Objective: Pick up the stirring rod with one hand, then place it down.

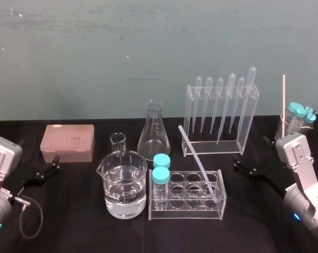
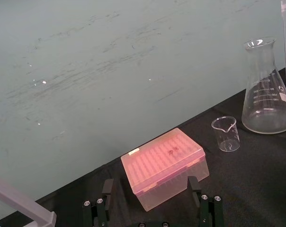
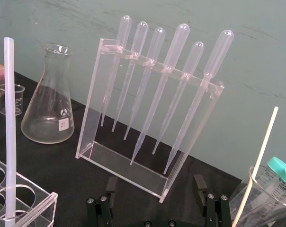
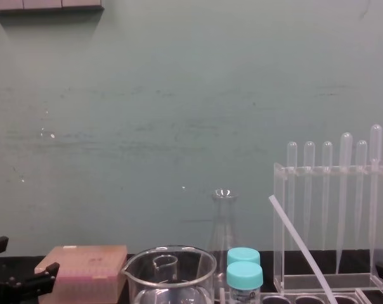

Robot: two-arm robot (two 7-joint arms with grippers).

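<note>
Inside the test-tube rack (image 1: 188,213) the stirring rod (image 1: 197,161) leans ungrasped; left gripper (image 1: 55,163) and right gripper (image 1: 238,165) flank the rack, spread and empty.

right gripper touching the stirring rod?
Apart. In the head view the right gripper hangs open right of the tube rack, with bare black table between it and the stirring rod leaning in that rack.

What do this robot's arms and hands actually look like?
Each arm ends in a boxy pale grey casing. The left gripper and the right gripper are black, with two angular jointed fingers studded with silver screws. A grey cable loops beside the left arm.
</note>
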